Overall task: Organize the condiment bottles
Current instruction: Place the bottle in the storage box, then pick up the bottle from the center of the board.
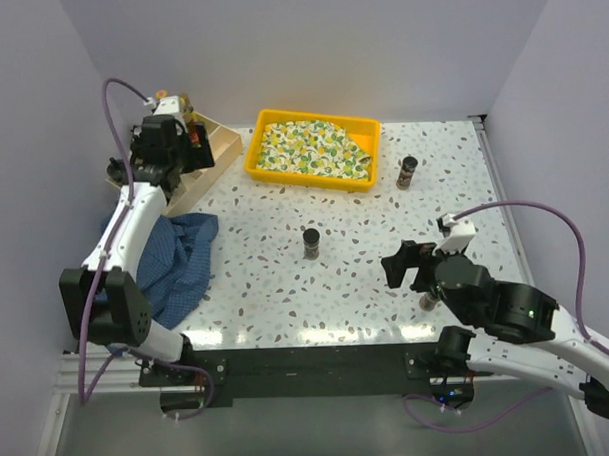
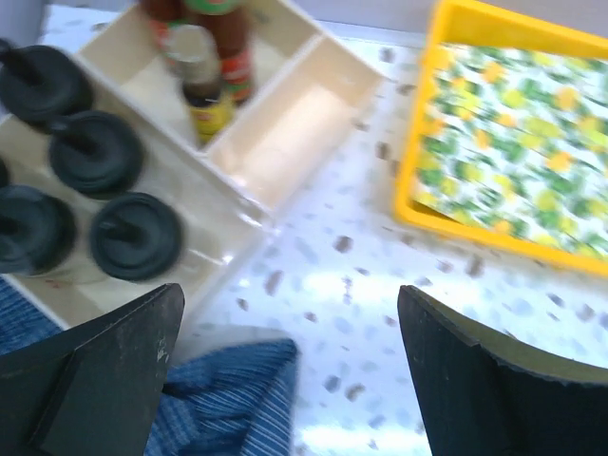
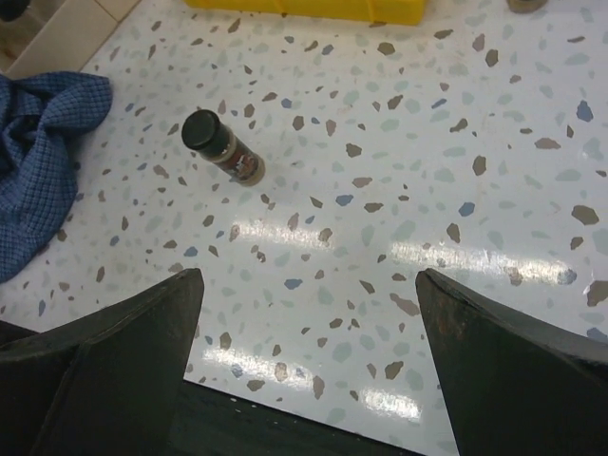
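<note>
Brown dark-capped spice jar [image 3: 223, 147]: upright on speckled desk [image 1: 277, 289], unsorted; second such jar [image 1: 408, 171] beside yellow plastic tray [image 1: 313, 181]. Left fingers [image 2: 114, 380], right fingers [image 3: 114, 380]: spread apart, empty. Risk: jar toppled if struck off-centre.

The left arm [image 1: 134, 219] and right arm [image 1: 579, 350] are both smooth white shells joined by blocky black motor housings. A thick purple cable [image 1: 115, 100] arcs off the left arm's wrist end. A matching purple lead [image 1: 578, 253] follows the right arm, which also shows a small green light [image 1: 531, 313] on a black housing. The left hand [image 2: 290, 356] and right hand [image 3: 309, 366] have broad, matte, near-black wedge fingers [image 3: 104, 370]. Both bases bolt to a black rail [image 1: 309, 370].
</note>
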{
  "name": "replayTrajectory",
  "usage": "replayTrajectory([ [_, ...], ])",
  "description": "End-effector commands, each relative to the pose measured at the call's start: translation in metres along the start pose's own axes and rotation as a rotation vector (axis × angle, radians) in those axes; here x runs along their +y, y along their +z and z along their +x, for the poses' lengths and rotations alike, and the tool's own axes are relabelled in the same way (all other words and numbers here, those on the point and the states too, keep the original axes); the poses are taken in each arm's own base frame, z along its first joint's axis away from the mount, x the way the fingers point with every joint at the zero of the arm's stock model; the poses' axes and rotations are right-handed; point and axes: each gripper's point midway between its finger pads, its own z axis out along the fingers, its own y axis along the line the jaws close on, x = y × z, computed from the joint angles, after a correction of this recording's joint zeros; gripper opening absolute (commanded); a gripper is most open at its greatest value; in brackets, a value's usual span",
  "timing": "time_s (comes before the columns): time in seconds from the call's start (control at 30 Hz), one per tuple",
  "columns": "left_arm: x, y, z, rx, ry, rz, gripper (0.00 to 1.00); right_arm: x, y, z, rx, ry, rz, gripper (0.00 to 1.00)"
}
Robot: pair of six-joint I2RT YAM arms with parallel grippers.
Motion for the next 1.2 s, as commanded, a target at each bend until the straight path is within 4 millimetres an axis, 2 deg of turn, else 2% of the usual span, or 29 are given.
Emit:
replayTrajectory([
  [0.0, -0.082, -0.054, 0.011, -0.07, 0.144, 0.208, 1.0, -0.008, 0.003, -0.001, -0.004, 0.077, 0.101, 0.99],
  [0.07, -0.101, -0.07, 0.024, -0.074, 0.171, 0.285, 1.0, -0.016, 0.007, 0.002, 0.001, 0.086, 0.168, 0.99],
  [0.1, -0.121, -0.08, 0.032, -0.073, 0.208, 0.36, 1.0, -0.017, 0.008, 0.003, 0.003, 0.107, 0.192, 0.99],
  [0.17, -0.134, -0.094, 0.042, -0.073, 0.237, 0.406, 1.0, -0.022, 0.01, 0.005, 0.017, 0.075, 0.247, 0.99],
  [0.2, -0.15, -0.104, 0.048, -0.078, 0.266, 0.461, 0.98, -0.021, 0.011, 0.005, 0.018, 0.074, 0.257, 0.99],
  [0.23, -0.156, -0.11, 0.057, -0.075, 0.281, 0.488, 0.98, -0.021, 0.012, 0.006, 0.025, 0.061, 0.263, 0.99],
  [0.27, -0.163, -0.114, 0.062, -0.076, 0.293, 0.514, 0.96, -0.015, 0.016, 0.008, 0.034, 0.054, 0.243, 0.99],
  [0.3, -0.178, -0.122, 0.07, -0.083, 0.33, 0.563, 0.95, -0.01, 0.018, 0.009, 0.042, 0.04, 0.217, 0.99],
  [0.37, -0.187, -0.124, 0.085, -0.07, 0.37, 0.577, 0.92, 0.003, 0.02, 0.015, 0.063, 0.001, 0.129, 0.99],
  [0.4, -0.199, -0.13, 0.093, -0.07, 0.395, 0.619, 0.91, 0.004, 0.02, 0.015, 0.063, -0.019, 0.108, 0.99],
  [0.53, -0.225, -0.13, 0.129, 0.014, 0.457, 0.708, 0.87, 0.012, 0.016, 0.016, 0.047, -0.028, 0.009, 0.98],
  [0.6, -0.24, -0.137, 0.141, 0.031, 0.479, 0.762, 0.84, 0.013, 0.014, 0.014, 0.03, -0.031, -0.028, 0.99],
  [0.83, -0.257, -0.127, 0.171, 0.119, 0.519, 0.78, 0.7, 0.012, 0.007, 0.01, 0.009, -0.033, -0.065, 0.99],
  [1.0, -0.273, -0.124, 0.189, 0.171, 0.542, 0.787, 0.68, 0.011, 0.005, 0.008, 0.004, -0.036, -0.069, 0.99],
  [1.17, -0.271, -0.113, 0.195, 0.192, 0.558, 0.739, 0.68, 0.009, 0.001, 0.003, -0.016, -0.03, -0.077, 0.99],
])
